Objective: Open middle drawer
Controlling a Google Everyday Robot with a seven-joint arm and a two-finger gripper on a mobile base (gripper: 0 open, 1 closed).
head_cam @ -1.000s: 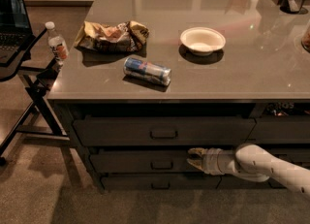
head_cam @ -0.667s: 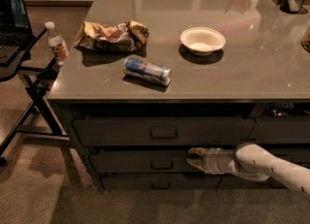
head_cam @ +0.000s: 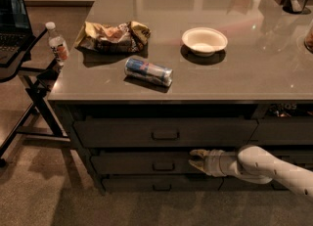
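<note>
While at flat-fronted middle drawer [head_cam: 129,163] — pale gripper [head_cam: 194,159]

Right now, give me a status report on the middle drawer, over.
Gripper low at the middle drawer front, just right of its pull. Drawer not yet pulled out. Nothing between gripper and pull.

The pincer [head_cam: 197,158] sits before the middle drawer [head_cam: 127,163], right of its pull [head_cam: 163,166], under the countertop [head_cam: 254,73].

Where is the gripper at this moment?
In the camera view, the gripper is low and right of centre, at the middle drawer front, just right of its pull.
</note>
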